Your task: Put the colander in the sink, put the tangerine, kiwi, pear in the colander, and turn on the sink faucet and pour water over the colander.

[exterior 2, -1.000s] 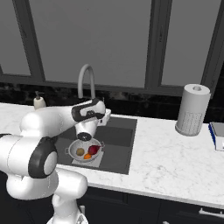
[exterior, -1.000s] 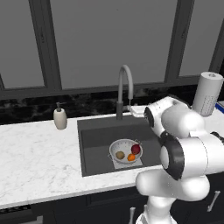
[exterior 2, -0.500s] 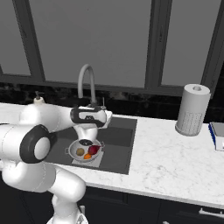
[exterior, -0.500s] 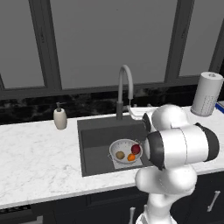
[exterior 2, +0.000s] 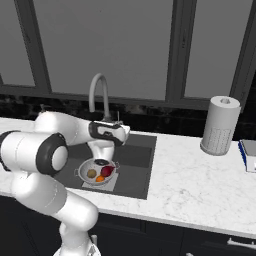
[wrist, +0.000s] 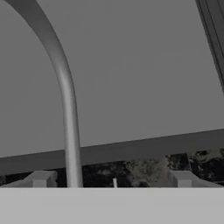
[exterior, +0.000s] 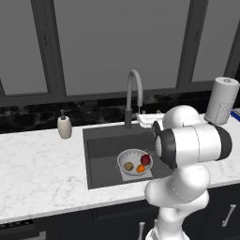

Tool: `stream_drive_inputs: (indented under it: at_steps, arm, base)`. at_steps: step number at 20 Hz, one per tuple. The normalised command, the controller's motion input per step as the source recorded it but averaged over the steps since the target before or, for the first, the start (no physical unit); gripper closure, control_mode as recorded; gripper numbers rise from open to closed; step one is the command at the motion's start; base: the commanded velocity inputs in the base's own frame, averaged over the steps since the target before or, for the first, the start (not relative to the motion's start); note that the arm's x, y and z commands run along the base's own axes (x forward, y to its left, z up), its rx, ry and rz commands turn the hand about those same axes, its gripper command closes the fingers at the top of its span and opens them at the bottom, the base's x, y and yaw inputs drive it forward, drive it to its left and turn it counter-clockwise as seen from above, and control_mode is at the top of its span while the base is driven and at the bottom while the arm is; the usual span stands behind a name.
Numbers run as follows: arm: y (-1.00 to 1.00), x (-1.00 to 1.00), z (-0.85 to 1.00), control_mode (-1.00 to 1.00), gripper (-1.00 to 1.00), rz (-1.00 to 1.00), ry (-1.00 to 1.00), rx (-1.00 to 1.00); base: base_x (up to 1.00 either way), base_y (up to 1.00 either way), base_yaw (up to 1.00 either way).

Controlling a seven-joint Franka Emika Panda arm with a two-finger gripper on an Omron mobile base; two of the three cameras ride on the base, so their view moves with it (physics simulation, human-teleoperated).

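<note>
Base views flank sink (exterior: 101,154) — hand view faces faucet (wrist: 65,100)

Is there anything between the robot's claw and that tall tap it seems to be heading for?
Nothing visible. In the hand view the open gripper faces the sink faucet, with only window and dark backsplash behind it. The colander with the tangerine, kiwi and pear sits lower, in the sink.

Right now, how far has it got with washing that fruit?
Not started: the colander sits in the sink with the tangerine, kiwi and pear inside. In hand: the open claw is up by the sink faucet. Left: no water runs from the spout yet.
</note>
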Motion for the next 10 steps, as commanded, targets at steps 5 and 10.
stream_drive_inputs:
  at_steps: [5,10]
  arm:
    - [0.00,0.22,0.00,-1.00,-1.00,0.00,0.03,0.00]
    - [0.00,0.09,-0.07,-1.00,-1.00,0.00,0.08,0.00]
  base:
    - [0.00,0.00,0.00]
    - [0.00,0.00,0.00]
